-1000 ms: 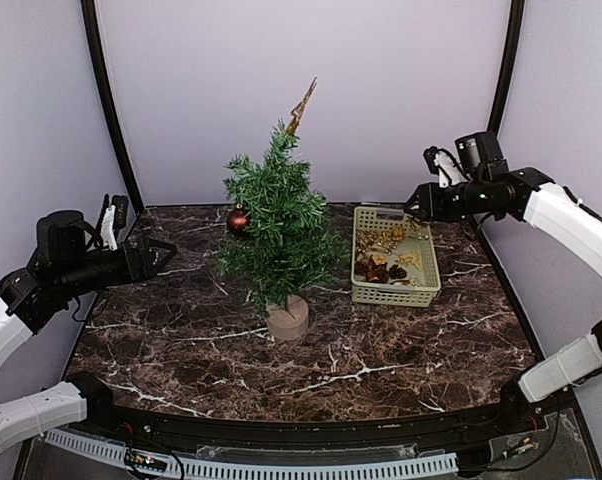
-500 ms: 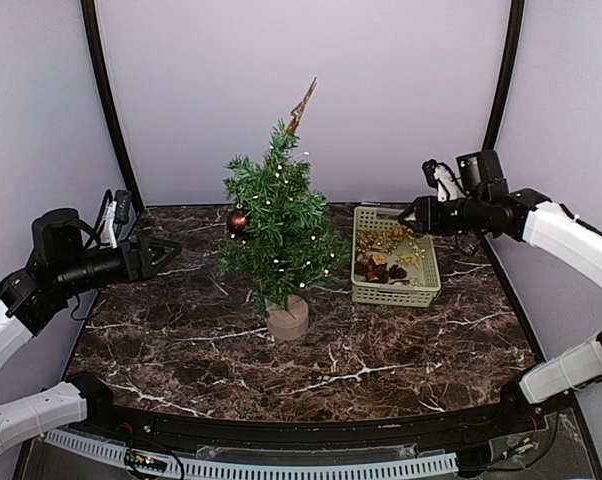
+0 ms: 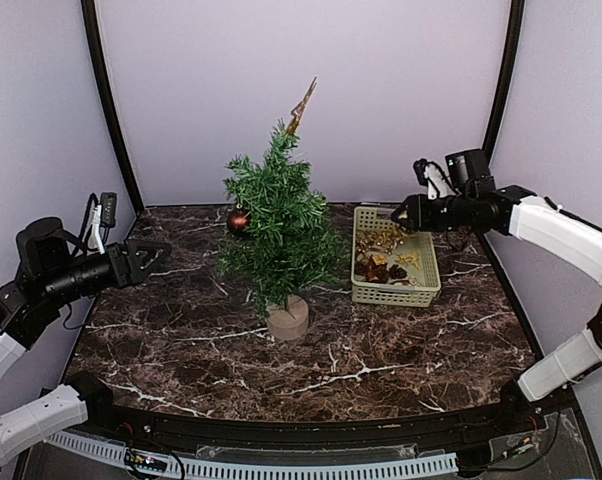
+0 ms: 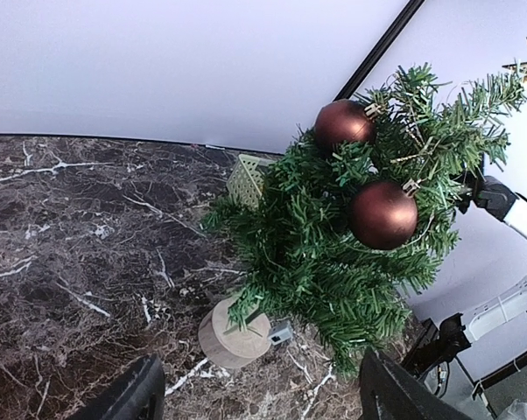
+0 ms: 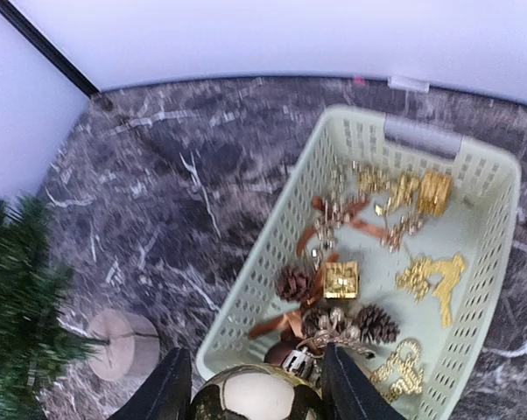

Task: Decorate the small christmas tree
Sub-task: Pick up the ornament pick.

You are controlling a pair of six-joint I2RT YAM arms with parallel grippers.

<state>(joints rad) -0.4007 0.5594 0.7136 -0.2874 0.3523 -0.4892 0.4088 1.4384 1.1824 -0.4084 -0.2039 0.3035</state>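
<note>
One dark marble table (image 3: 381,340) carries everything. The small christmas tree (image 3: 279,225) stands upright near the middle of it, a little toward 11 o'clock, with its thin trunk in a round tan stump base (image 3: 287,320). A gold star (image 3: 303,105) leans at the top of the tree.

At 9 o'clock from the tree, well apart from the branches, the left gripper (image 3: 159,252) hangs above the table and points at the tree. Its jaws are wide apart and nothing is between them.

At 3 o'clock from the tree, near it but not touching, a pale green basket (image 3: 395,297) lies on the table. The right gripper (image 3: 403,214) hovers over the 12 o'clock end of this basket. Its jaws are about half closed and they clasp a gold and cream ball (image 5: 255,395).

Two brown baubles (image 4: 382,214) hang on the tree in the left wrist view; from above only one shows, on the 10 o'clock side.

Inside the basket lie pine cones (image 5: 294,283), a small gold gift box (image 5: 341,279) and other gold trinkets that are too small to name.
</note>
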